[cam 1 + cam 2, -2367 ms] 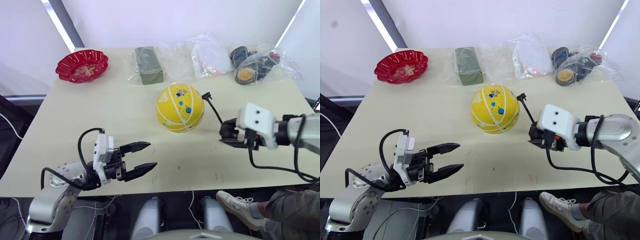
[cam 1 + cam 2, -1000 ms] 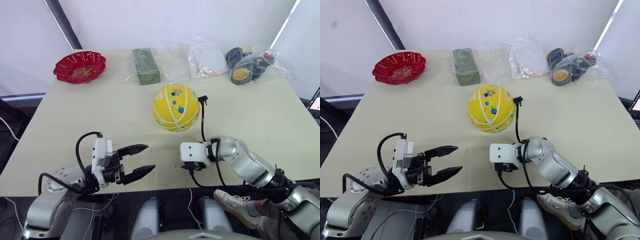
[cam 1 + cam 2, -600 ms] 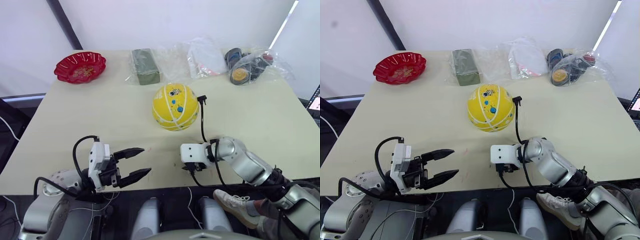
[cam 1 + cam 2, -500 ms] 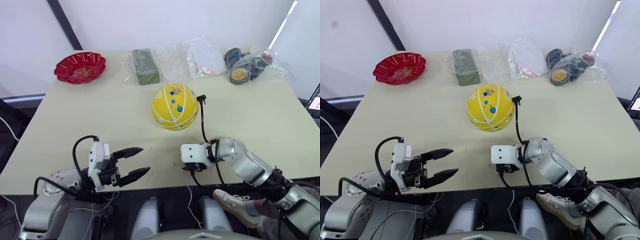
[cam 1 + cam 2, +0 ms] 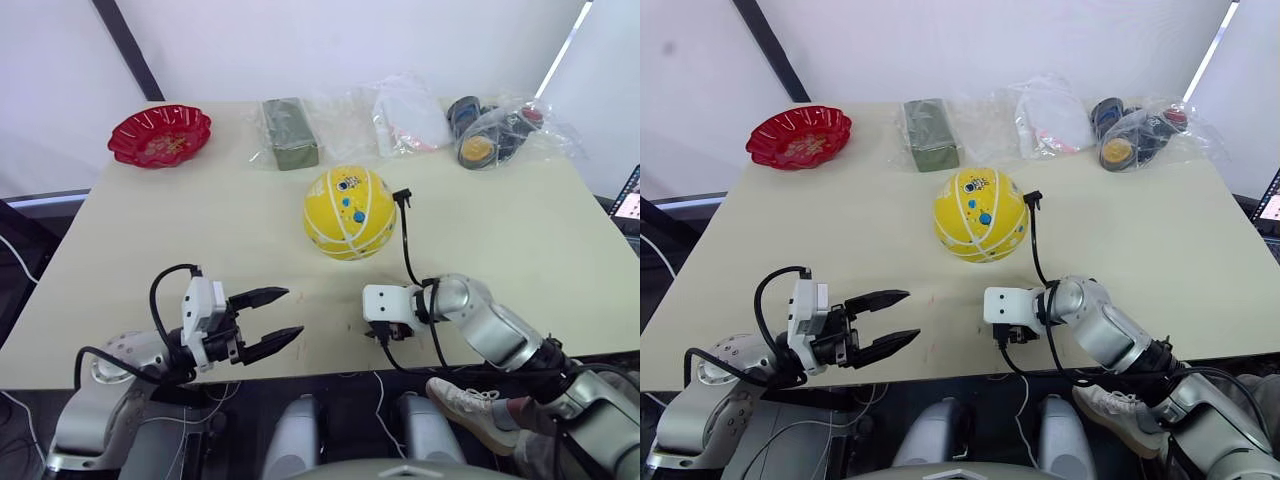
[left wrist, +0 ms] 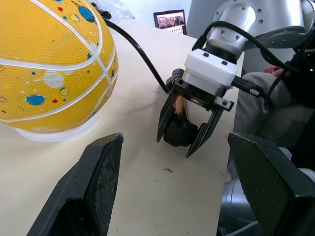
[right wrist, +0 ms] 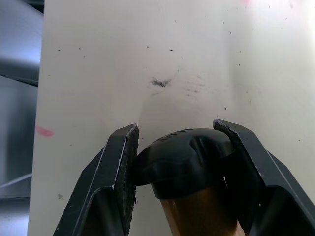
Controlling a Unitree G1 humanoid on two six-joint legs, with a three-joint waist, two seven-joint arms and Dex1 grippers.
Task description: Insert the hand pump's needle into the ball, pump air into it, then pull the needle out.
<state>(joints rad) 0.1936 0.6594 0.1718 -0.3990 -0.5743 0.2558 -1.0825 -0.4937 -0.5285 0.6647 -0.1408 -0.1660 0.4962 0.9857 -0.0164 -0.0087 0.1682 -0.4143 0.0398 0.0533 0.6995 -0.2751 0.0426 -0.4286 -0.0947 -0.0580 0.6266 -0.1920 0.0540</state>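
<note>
Worktop (image 5: 200, 240): pale yellow, carrying all items listed.

Ball (image 5: 349, 213): yellow with white stripes and small blue prints, near the worktop's middle, resting on a low clear ring seen in the left wrist view.

Hand pump (image 6: 179, 129): black end cap with a strip of bronze cylinder behind it, clamped between the two fingers of the right end effector (image 6: 185, 138) close above the worktop near its front edge, in front of the ball. Thin black hose (image 5: 406, 255) runs from the pump up to a small black fitting (image 5: 402, 196), just beside the ball's right side; whether the needle tip is inside the ball cannot be told.

Left end effector (image 5: 272, 320): fingers apart, nothing between them, raised well above the worktop's front-left area, pointing towards the pump.

Red bowl (image 5: 160, 133): far left corner.

Green block (image 5: 288, 131) in clear wrap: far edge, behind the ball.

Plastic bags (image 5: 480, 128) of mixed goods: far right.
</note>
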